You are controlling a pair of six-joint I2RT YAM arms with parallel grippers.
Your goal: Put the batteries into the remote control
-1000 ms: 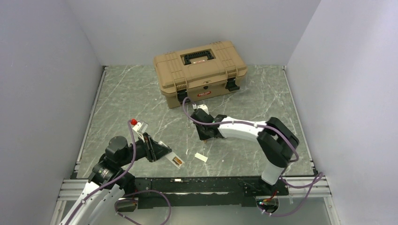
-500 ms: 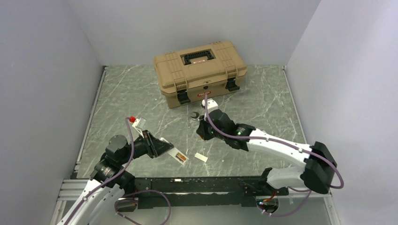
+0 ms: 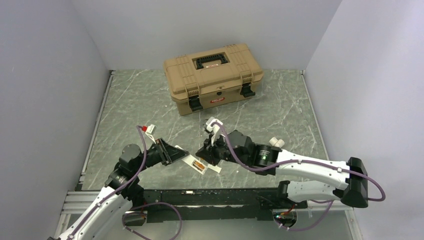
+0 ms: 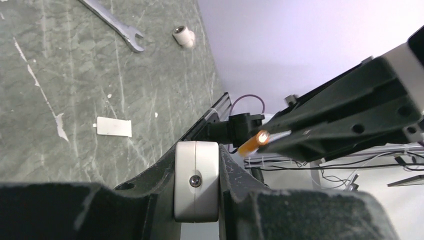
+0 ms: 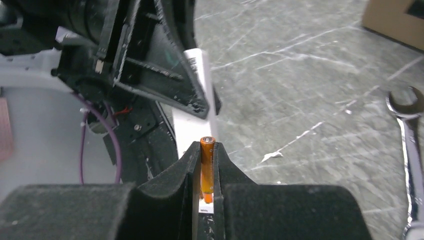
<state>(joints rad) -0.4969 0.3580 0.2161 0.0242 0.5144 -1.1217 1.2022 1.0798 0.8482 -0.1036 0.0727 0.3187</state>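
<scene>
Reaching leftward, right fingers (image 5: 170, 197) pinching orange battery (image 5: 207, 167); left fingers (image 4: 150, 202) clamping remote control (image 3: 196, 164).

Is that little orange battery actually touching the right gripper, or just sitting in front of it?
Touching. The right wrist view shows the orange battery pinched between the two black fingers of the right gripper, both pressing its sides with no gap.

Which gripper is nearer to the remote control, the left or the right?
Left. The left gripper is clamped on one end of the remote control. The right gripper holds a battery close by the other end; contact cannot be told.
</scene>
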